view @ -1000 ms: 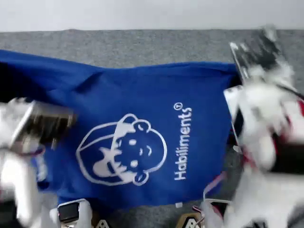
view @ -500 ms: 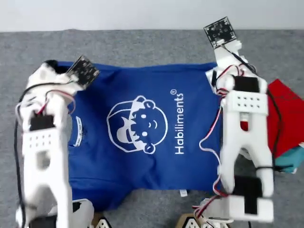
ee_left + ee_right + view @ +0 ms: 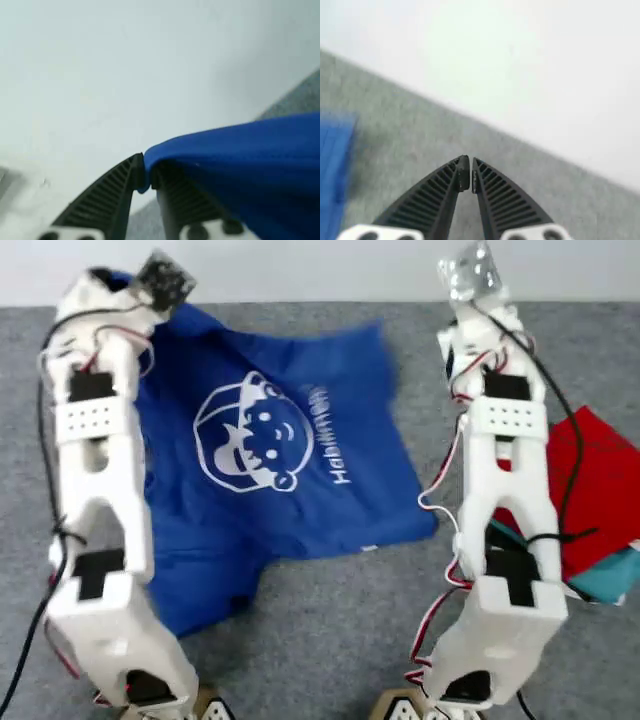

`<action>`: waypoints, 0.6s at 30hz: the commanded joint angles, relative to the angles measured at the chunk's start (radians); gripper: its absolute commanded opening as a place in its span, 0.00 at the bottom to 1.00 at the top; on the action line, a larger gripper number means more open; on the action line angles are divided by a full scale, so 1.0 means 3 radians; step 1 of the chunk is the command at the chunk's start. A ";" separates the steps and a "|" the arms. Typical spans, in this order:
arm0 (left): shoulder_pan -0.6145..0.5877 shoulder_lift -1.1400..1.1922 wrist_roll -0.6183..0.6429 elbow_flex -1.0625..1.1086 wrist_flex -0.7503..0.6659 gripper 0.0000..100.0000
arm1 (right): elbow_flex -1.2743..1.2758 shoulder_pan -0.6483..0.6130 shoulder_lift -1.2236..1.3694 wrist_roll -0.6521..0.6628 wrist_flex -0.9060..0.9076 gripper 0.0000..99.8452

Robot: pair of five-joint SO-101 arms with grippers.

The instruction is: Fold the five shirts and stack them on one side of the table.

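Blue shirt (image 3: 270,470) has swung toward the frame's upper left since half a second ago; its right side now lies loose.
Left gripper (image 3: 147,176) pinches a shirt edge at upper left, likely dragging it square for folding. Right gripper (image 3: 470,175), jaws closed on nothing, sits upper right. Red shirt (image 3: 600,490) lies at the right edge.

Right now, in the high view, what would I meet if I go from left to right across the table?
left arm → blue shirt → right arm → red shirt
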 commanded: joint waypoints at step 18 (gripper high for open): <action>0.0041 0.0307 0.0046 -0.0749 0.2629 0.01 | -0.0471 -0.0187 0.0642 -0.0097 0.1020 0.01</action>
